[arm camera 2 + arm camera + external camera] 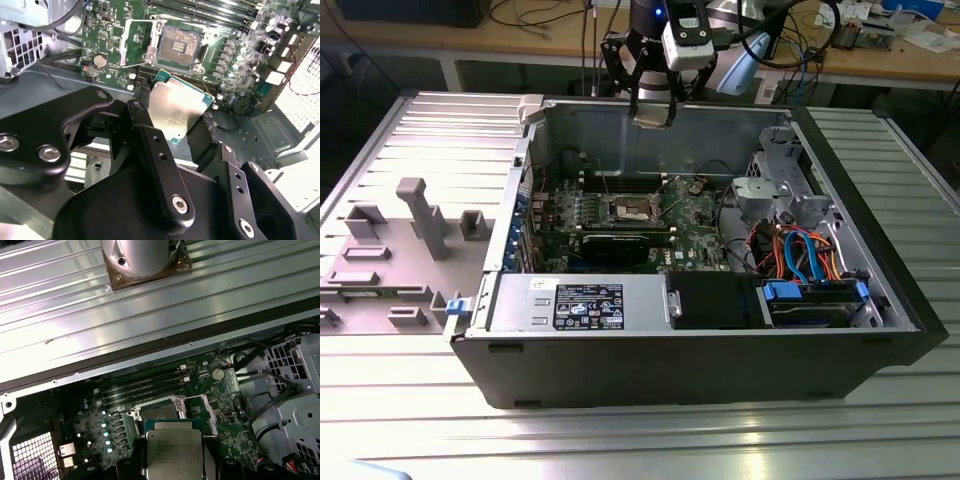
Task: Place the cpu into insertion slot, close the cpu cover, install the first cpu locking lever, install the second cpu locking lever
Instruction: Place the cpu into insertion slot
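Note:
My gripper [652, 112] hangs above the back wall of the open computer case [500, 345], shut on the cpu [651, 119]. In both wrist views its black fingers [141, 114] clamp two opposite edges of the square silvery cpu [176, 107] [174, 450], which is tilted in the air. The insertion slot [179, 46] [159, 411] [630, 208] lies open on the green board below, dark centre bare. The cpu cover [135, 42] [202, 412] is swung back beside the slot. The chip is well above the slot, not touching it.
A long black expansion card [615, 245] lies in front of the slot and memory slots [145, 386] behind it. A drive cage [785, 190] and coloured cables [800, 255] fill the exterior view's right. The power supply [580, 300] sits in front; the grey tray with raised holders lies to the left.

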